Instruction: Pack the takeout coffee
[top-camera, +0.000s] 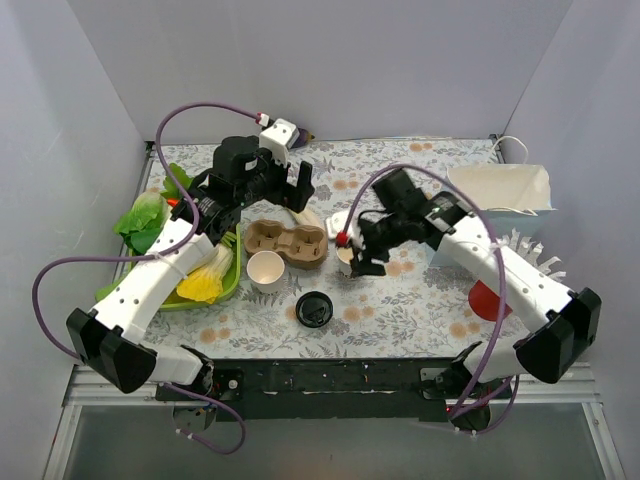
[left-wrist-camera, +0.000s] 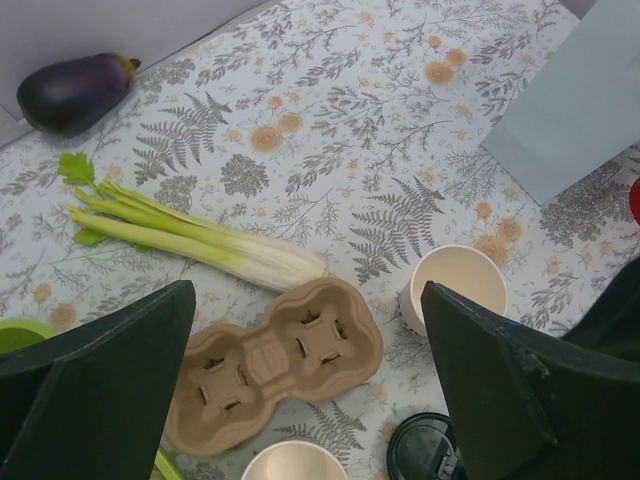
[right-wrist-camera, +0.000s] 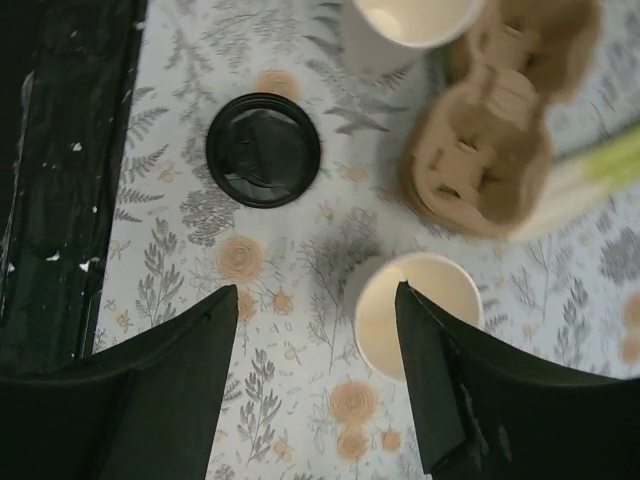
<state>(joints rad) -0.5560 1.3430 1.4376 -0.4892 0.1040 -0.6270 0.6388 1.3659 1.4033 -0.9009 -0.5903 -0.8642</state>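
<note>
The takeout coffee is in view, still unpacked; no cup with a lid on it shows in any frame. A lidless white paper cup (top-camera: 265, 270) (left-wrist-camera: 293, 462) stands in front of the brown two-hole cup carrier (top-camera: 287, 243) (left-wrist-camera: 275, 365) (right-wrist-camera: 495, 120). A second lidless cup (right-wrist-camera: 415, 315) (left-wrist-camera: 458, 285) stands right of the carrier. A loose black lid (top-camera: 314, 309) (right-wrist-camera: 263, 150) lies nearer the front edge. My left gripper (top-camera: 285, 185) (left-wrist-camera: 308, 300) hangs wide open above the carrier, holding nothing. My right gripper (top-camera: 355, 255) (right-wrist-camera: 315, 290) is open, one finger over the second cup's mouth, the other outside its wall.
A green tray (top-camera: 165, 300) of leafy vegetables sits at the left. A celery stalk (left-wrist-camera: 200, 240) lies behind the carrier and an eggplant (left-wrist-camera: 72, 90) at the back. A white paper bag (top-camera: 505, 190) stands at the right with a red object (top-camera: 487, 300) in front of it.
</note>
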